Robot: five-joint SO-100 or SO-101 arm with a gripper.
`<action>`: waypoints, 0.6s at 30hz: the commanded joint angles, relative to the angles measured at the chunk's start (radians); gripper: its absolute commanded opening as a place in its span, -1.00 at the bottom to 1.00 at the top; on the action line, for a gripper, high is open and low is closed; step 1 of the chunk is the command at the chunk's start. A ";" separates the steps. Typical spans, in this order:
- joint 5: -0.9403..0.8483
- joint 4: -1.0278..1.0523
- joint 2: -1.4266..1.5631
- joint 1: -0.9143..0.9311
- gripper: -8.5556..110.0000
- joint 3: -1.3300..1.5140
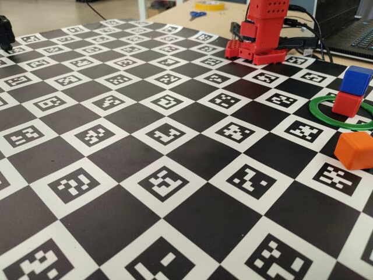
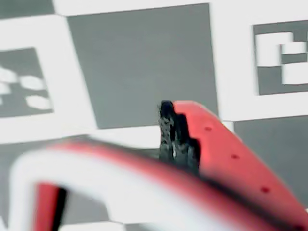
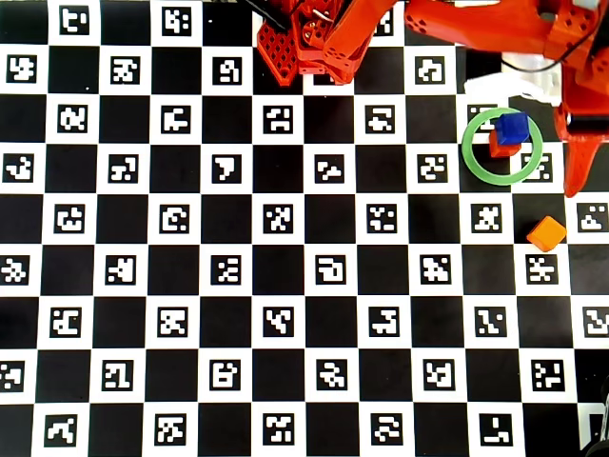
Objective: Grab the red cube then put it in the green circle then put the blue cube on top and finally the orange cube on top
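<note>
Overhead view confirms the blue cube [image 3: 513, 128] sits on the red cube [image 3: 500, 146] inside the green circle [image 3: 501, 145]. Your orange cube [image 3: 546, 233] waits nearby on the bench; claw [image 3: 574, 181] state cannot be determined.

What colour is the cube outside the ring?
Orange cube, clearest in the fixed view.

You have the blue cube [image 1: 355, 80] stacked on the red cube [image 1: 347, 104] inside the flat green circle [image 1: 317, 112], slightly off-centre in the overhead view. Your orange cube [image 1: 354, 150] sits on the board just outside the ring.
</note>
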 commanded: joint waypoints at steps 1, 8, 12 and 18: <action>0.038 -0.029 0.025 0.049 0.03 -0.077; 0.074 -0.152 0.017 0.104 0.04 0.009; 0.081 -0.229 0.005 0.114 0.04 0.051; 0.121 -0.287 -0.040 0.117 0.04 0.052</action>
